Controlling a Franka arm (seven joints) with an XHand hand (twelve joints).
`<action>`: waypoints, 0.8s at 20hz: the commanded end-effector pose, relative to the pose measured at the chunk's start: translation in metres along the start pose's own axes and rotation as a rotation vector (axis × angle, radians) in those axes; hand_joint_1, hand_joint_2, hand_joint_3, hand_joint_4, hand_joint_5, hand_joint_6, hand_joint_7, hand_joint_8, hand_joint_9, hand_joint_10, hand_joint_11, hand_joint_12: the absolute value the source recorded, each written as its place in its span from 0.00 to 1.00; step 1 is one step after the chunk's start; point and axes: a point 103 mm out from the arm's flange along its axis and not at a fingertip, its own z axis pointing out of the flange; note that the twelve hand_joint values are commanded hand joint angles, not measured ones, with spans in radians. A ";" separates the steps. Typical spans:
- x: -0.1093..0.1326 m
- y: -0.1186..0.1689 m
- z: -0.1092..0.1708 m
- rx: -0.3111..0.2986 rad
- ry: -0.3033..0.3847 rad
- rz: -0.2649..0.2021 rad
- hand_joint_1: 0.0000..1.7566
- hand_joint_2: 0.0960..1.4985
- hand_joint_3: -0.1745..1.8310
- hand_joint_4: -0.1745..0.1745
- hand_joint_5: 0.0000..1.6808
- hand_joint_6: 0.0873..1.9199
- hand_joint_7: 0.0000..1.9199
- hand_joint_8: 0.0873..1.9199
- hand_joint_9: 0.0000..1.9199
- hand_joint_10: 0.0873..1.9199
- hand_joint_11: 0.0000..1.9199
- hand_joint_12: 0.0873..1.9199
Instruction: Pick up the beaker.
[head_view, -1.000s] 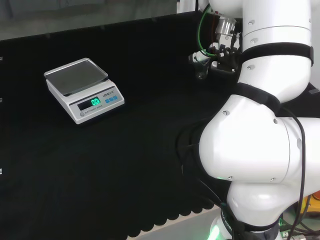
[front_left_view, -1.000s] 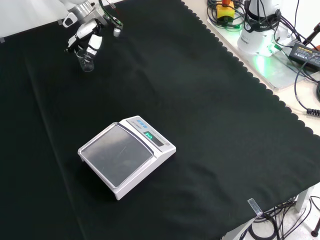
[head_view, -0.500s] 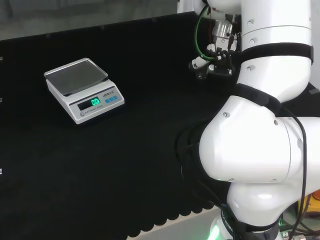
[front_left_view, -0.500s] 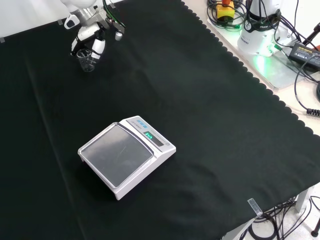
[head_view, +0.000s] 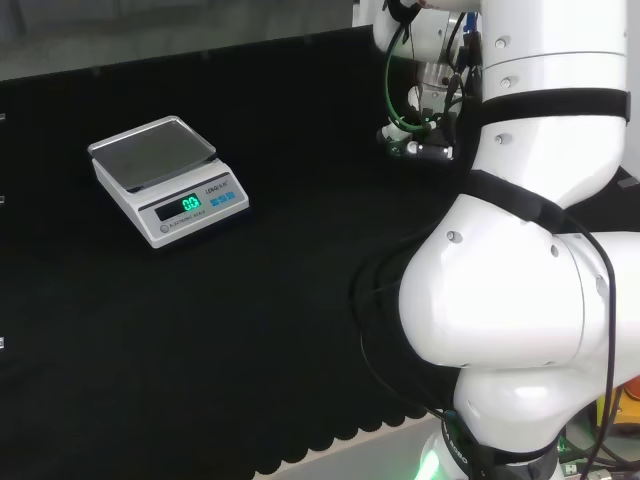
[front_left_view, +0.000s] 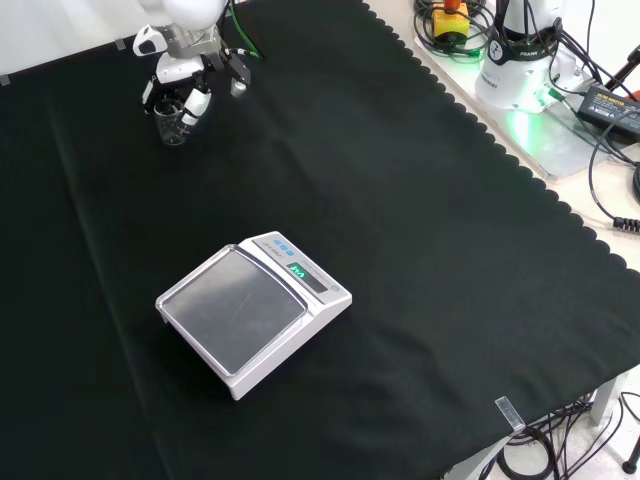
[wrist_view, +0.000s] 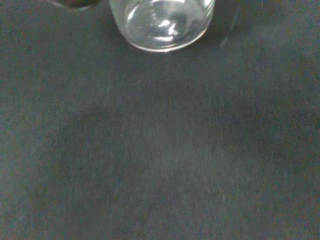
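Spanning the view, the bench carried a scale mid-cloth and, near its far corner at the front view's upper left, the beaker. The arm reached down there, its hand poised just over the beaker with fingers curled around it; whether they had closed on it could not be told. Small, clear, seemingly empty, the beaker looked light, stiff, slippery and breakable, best pinched across its wall below the rim.

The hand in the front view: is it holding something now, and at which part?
The hand has its fingers around the upper part of the clear beaker. Whether they actually grip it cannot be told.
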 end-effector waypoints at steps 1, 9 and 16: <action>0.007 -0.003 -0.060 -0.139 -0.009 -0.058 0.65 0.67 0.09 0.37 0.68 0.37 0.76 0.16 0.87 0.06 0.75 0.41; 0.021 -0.055 -0.164 0.001 -0.002 -0.137 0.68 0.64 0.09 0.05 0.76 0.24 0.88 0.07 0.95 0.00 0.81 0.35; 0.061 -0.142 -0.181 0.028 -0.066 -0.212 0.69 0.64 0.09 0.01 0.78 0.22 0.89 0.06 0.96 0.00 0.81 0.34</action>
